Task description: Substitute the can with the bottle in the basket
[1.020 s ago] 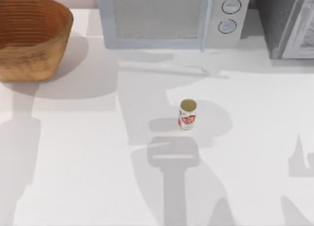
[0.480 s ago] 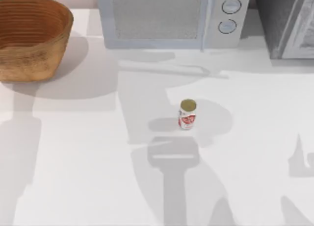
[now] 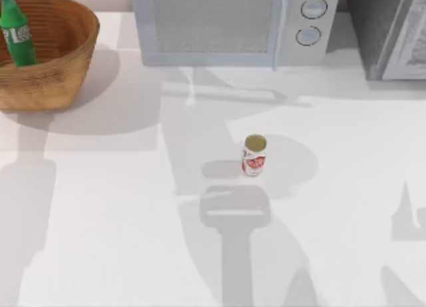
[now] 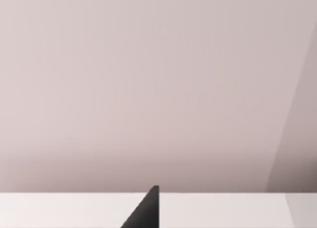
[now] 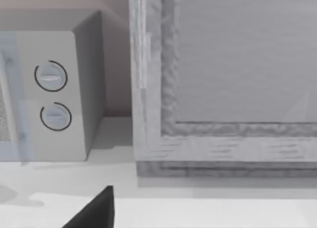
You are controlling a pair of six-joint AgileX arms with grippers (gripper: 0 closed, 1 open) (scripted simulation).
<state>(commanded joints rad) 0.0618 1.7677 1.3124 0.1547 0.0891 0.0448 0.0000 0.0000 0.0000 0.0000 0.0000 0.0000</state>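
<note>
Bottle in the basket, can out on the table

Look at the top view first: the bottle (image 3: 16,32) stands slightly tilted inside the basket (image 3: 66,67) at the table's far left corner, its base hidden by the wicker wall, so you cannot see what it rests on. The can (image 3: 254,155) stands upright on the bare table (image 3: 120,220) near the middle, well apart from the basket and in front of the microwave (image 3: 229,27). You can judge from that layout that the swap is essentially made: the can is outside the basket and the bottle is inside it.

Neither arm is near either object. A dark sliver of the left gripper (image 4: 146,210) shows in the left wrist view against a plain wall, and a similar dark tip of the right gripper (image 5: 94,210) shows in the right wrist view, facing the microwave's dials and a grey cabinet (image 5: 223,79). You cannot tell how far either gripper's fingers stand apart, and nothing is seen held in them.
</note>
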